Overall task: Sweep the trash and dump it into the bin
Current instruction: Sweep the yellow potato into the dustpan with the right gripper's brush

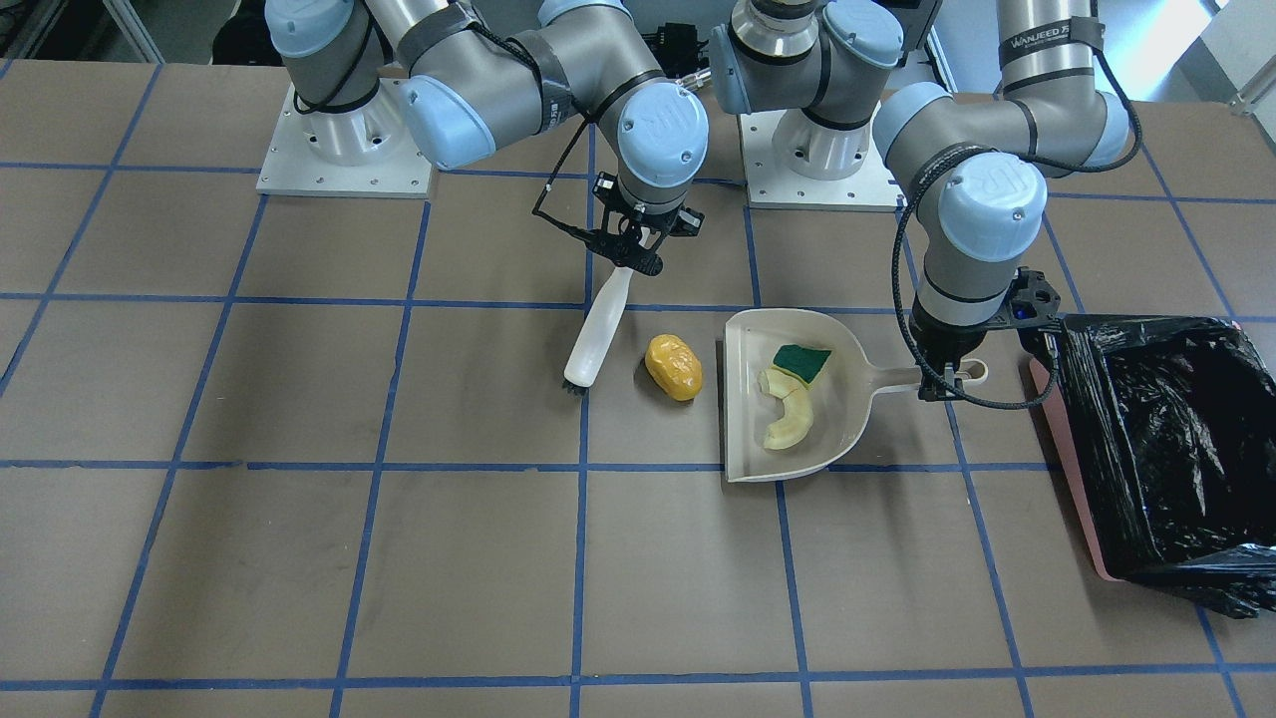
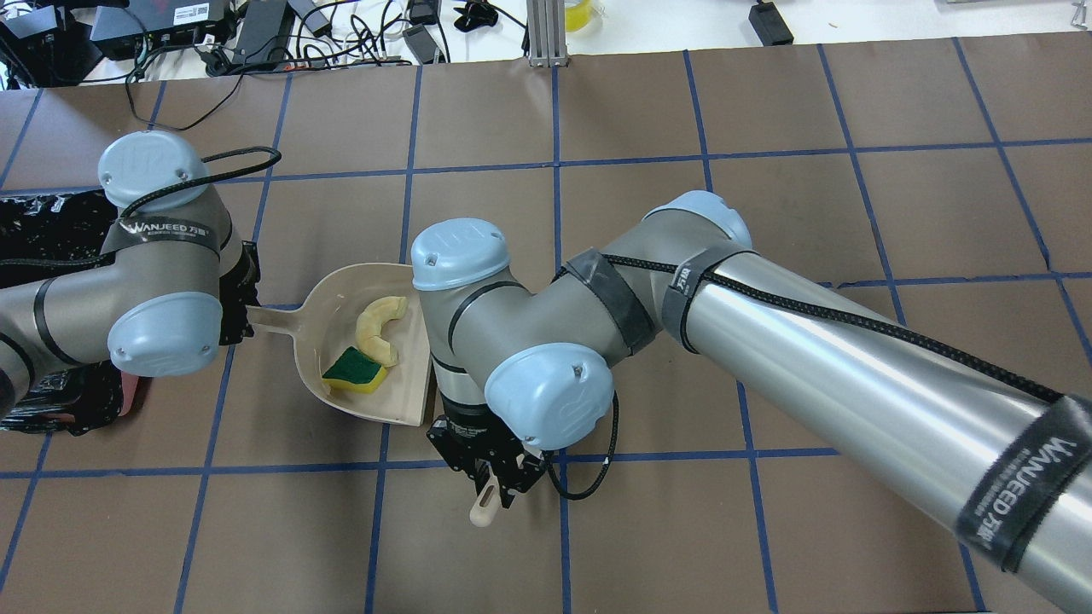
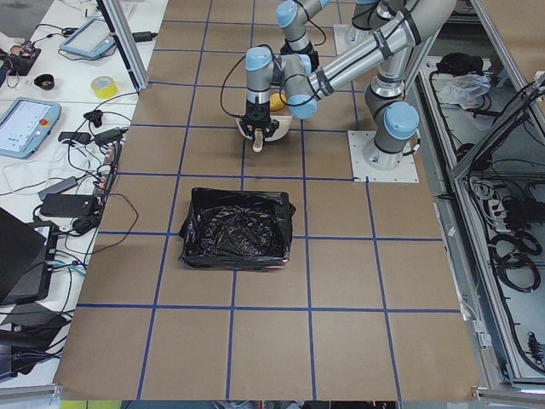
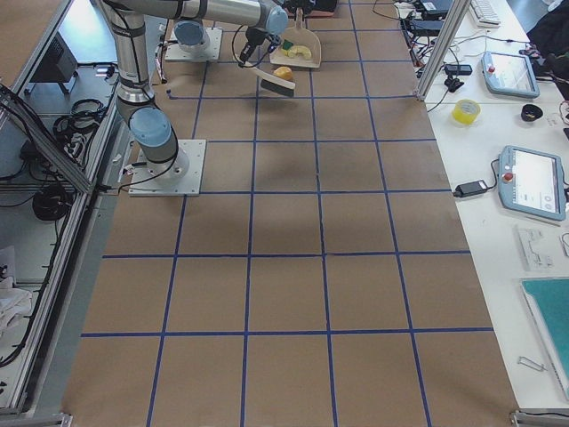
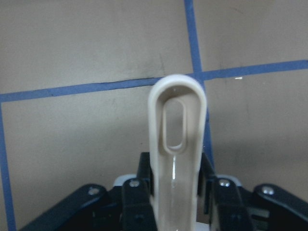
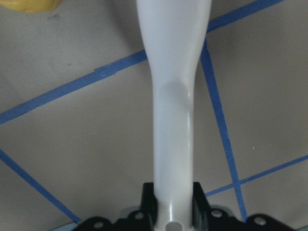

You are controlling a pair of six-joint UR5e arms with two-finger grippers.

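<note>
Trash is found in two places. The green-and-yellow sponge wedge [image 1: 802, 361] and the pale yellow crescent piece [image 1: 788, 411] are seen inside the beige dustpan [image 1: 736, 419], touching each other, with the wedge lying nearer the pan's handle than the crescent. The glossy orange-yellow lump [image 1: 674, 367] is left outside the dustpan, just off its wide open mouth and clear of the lip.

The dustpan's handle is clamped by the left gripper [image 5: 175, 168]. Its fingers [image 5: 144, 169] are pressed narrowly against both sides of the beige stem, below the oval hanging slot.

A white brush [image 1: 596, 334] is held by the right gripper [image 6: 174, 197], the jaws being closed tight on the handle's thin end. The brush is placed on the mouth side of the dustpan, beyond the lump, so that the lump lies between the black bristles and the pan. The bristles are pointed down at the brown table [image 1: 299, 399]; whether they touch it cannot be told.

The bin [image 1: 1097, 449], pink and lined with crinkled black plastic, is set on the opposite side of the dustpan, just past the end of its handle.
</note>
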